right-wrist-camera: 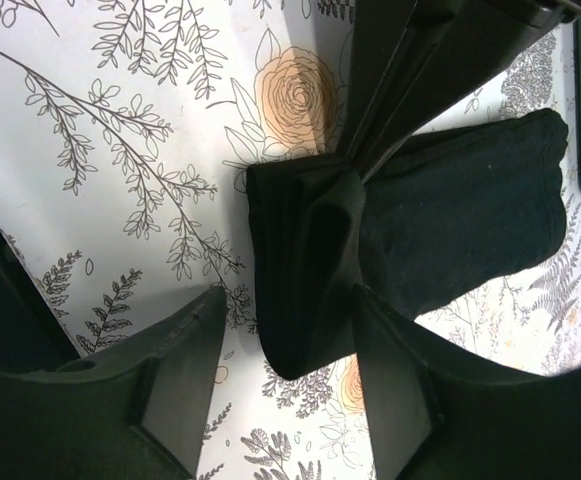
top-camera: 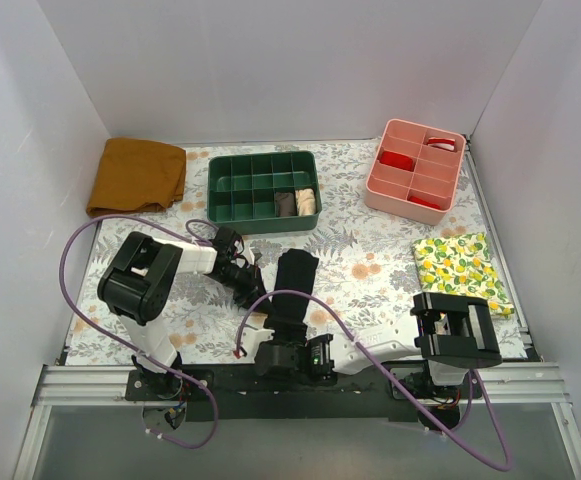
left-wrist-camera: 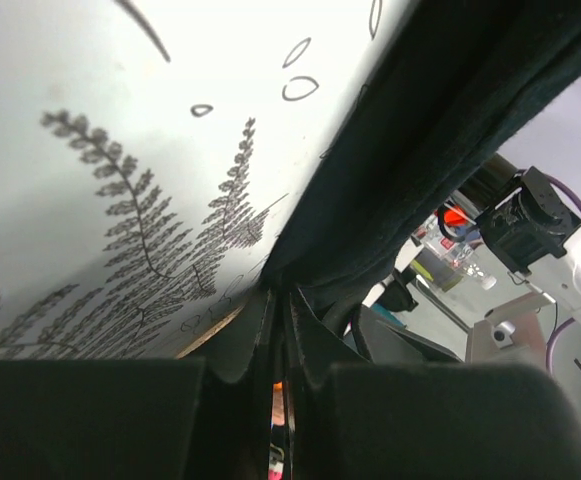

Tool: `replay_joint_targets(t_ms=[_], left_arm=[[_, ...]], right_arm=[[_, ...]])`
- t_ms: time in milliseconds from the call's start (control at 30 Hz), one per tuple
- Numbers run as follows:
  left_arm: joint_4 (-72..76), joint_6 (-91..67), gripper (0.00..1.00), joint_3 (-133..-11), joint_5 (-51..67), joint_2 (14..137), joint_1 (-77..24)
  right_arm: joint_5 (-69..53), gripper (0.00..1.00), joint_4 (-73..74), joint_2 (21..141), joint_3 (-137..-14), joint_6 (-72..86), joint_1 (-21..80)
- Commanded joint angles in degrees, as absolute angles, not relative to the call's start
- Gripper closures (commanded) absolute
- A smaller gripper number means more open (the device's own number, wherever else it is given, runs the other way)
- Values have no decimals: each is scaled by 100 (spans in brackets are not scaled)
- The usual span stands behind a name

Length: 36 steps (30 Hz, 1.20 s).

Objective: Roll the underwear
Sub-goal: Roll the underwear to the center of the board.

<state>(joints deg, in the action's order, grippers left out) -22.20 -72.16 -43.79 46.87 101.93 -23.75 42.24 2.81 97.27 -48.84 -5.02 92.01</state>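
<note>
The underwear, a black garment folded into a long narrow strip, lies on the floral mat in the middle of the top view. My left gripper comes in from the left and is shut on its edge, with black fabric stretching away from the tips. In the right wrist view the cloth puckers where the left gripper's fingers pinch it. My right gripper is open and straddles the thick, bunched near end of the strip. The right gripper sits low at the front of the mat.
Behind the garment stands a green divided tray holding a few rolled items. A pink divided tray is at the back right. A mustard-brown cloth lies at the back left, and a lemon-print cloth on the right. White walls enclose the mat.
</note>
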Motion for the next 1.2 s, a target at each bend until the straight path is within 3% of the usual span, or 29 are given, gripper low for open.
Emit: replay_joint_targets(t_ms=[0, 167, 333, 500, 700, 1000, 1167], left_arm=[[-2610, -6821, 100, -4351, 4359, 10441, -2373], [-2707, -6662, 100, -4377, 4561, 10512, -2373], [-2742, -6557, 100, -4359, 4710, 10573, -2364], [-2786, -6495, 100, -4386, 4790, 10670, -2356], [-2786, -6556, 97, -4544, 4623, 10398, -2338], [-2593, -6785, 77, -4570, 4229, 9959, -2329], [-2496, -6908, 60, -4509, 3912, 9669, -2320]], right_arm=[[3973, 42, 334, 9923, -4562, -501, 9097], [3815, 54, 202, 9853, -4456, -589, 8948], [3587, 59, 97, 9712, -4447, -703, 8833], [3261, 76, 88, 9563, -4509, -738, 8772], [2927, 84, 219, 9475, -4675, -624, 8701], [2294, 88, 465, 9281, -4913, -360, 8367], [1829, 88, 589, 9202, -5097, -220, 8139]])
